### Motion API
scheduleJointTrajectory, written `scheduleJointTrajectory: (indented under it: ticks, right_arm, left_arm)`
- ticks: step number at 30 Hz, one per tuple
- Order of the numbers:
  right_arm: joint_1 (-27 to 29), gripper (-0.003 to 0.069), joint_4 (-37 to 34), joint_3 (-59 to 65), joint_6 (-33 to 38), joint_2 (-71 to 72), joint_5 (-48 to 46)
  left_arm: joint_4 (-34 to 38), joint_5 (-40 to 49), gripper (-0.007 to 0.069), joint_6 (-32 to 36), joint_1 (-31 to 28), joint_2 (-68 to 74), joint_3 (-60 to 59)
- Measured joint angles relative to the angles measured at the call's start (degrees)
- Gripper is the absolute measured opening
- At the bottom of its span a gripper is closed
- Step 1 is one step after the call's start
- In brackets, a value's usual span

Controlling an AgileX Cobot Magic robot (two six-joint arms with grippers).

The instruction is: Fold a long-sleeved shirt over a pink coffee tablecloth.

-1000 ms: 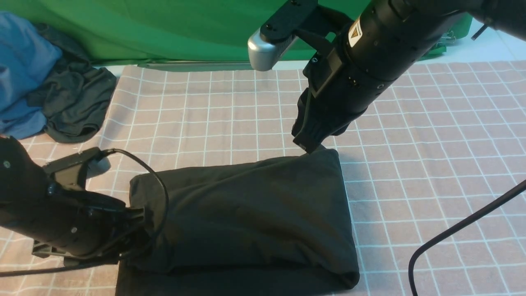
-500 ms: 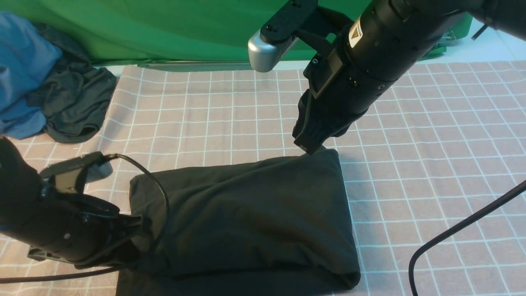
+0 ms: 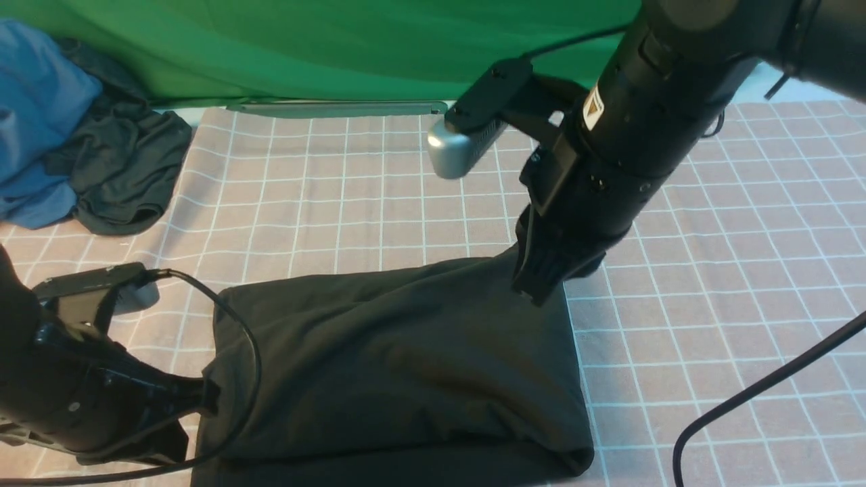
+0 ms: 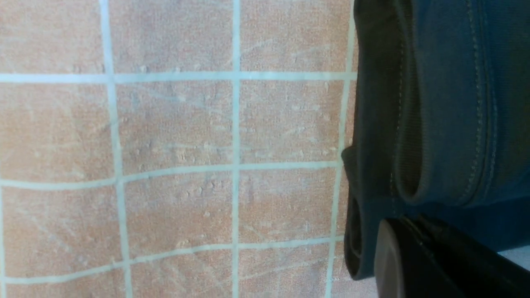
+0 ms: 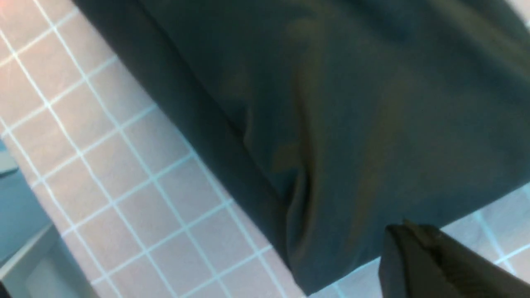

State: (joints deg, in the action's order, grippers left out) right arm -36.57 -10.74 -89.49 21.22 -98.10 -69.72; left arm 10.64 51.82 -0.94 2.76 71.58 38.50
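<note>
The black long-sleeved shirt (image 3: 399,365) lies folded on the pink coffee tablecloth (image 3: 710,270); green backdrop (image 3: 304,40) behind. Left gripper (image 3: 203,399) and right gripper (image 3: 538,287) are both empty above it, jaws closed.

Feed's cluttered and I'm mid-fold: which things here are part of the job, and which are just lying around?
Job:
- long-sleeved shirt, black, partly folded
- pink coffee tablecloth under it
- left gripper shut and empty above the shirt's left edge
- right gripper shut and empty above its right side

Lying about:
- blue garment
- dark grey garment
- green cloth behind
</note>
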Motion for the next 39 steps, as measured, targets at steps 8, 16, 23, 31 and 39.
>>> scheduleJointTrajectory:
  ticks: [8, 16, 23, 31, 39]
  right_arm:
    - [-0.41, 0.0037, -7.32, 2.4, -0.52, 0.0, 1.84]
    - [-3.29, 0.0037, -9.98, 8.56, -5.39, -3.06, 12.29]
    - [-4.17, 0.0037, -14.3, 11.45, -9.36, -8.56, 18.87]
    - [-5.44, 0.0037, -15.0, 11.7, -10.23, -15.69, 18.97]
    - [-5.47, 0.0037, -6.68, 11.74, -15.6, -14.12, 14.47]
  left_arm:
    - [0.99, 0.97, 0.0013, -2.13, 0.0, 0.0, 1.43]
    - [22.38, -2.57, 0.0013, 6.0, 0.06, 1.35, 3.88]
    - [21.86, -5.8, 0.0013, 6.0, 0.06, 9.02, 1.75]
    - [13.2, -6.86, 0.0013, 0.08, 0.06, 11.62, -0.05]
    - [6.14, -6.96, 0.0013, -6.82, 0.01, 11.62, -0.05]
